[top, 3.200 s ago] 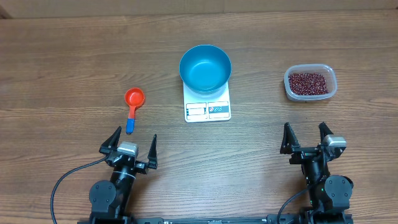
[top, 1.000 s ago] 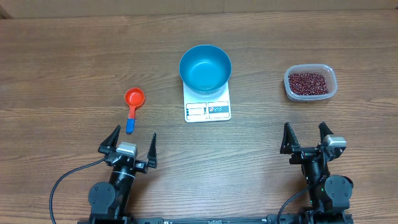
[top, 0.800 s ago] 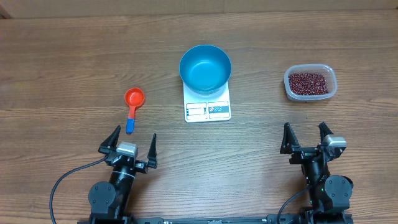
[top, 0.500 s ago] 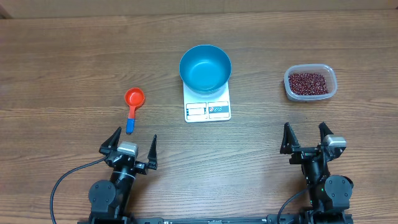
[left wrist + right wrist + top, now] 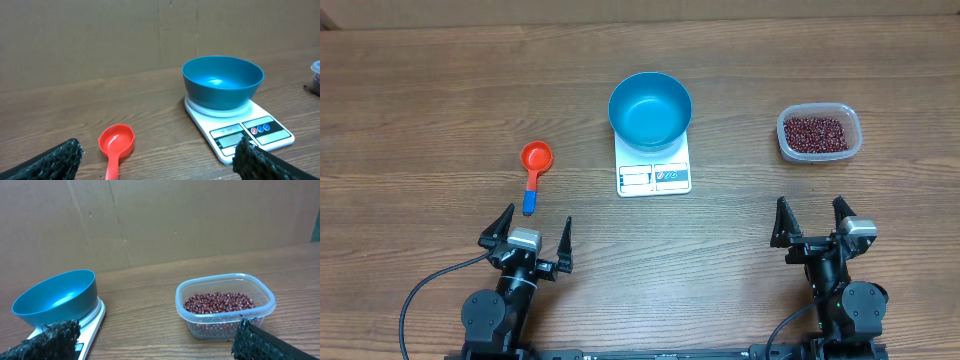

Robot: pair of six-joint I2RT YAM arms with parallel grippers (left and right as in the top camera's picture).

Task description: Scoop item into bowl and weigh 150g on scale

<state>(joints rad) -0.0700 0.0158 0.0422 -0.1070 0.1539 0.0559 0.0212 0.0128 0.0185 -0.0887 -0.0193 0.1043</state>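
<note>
I work at a brown wooden table (image 5: 420,90) whose grain runs side to side in long streaks. Along the table's far edge stands a wall of plain tan cardboard (image 5: 100,40), upright, its surface faintly creased and seamed. Soft, even light falls on the table top, leaving only weak shadows and a dull sheen on the wood nearest that wall.

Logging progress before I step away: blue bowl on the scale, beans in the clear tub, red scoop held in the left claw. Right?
No. The overhead view shows the red scoop lying on the table ahead of the open left claw, not held. The blue bowl is on the scale and the beans are in the clear tub.
</note>
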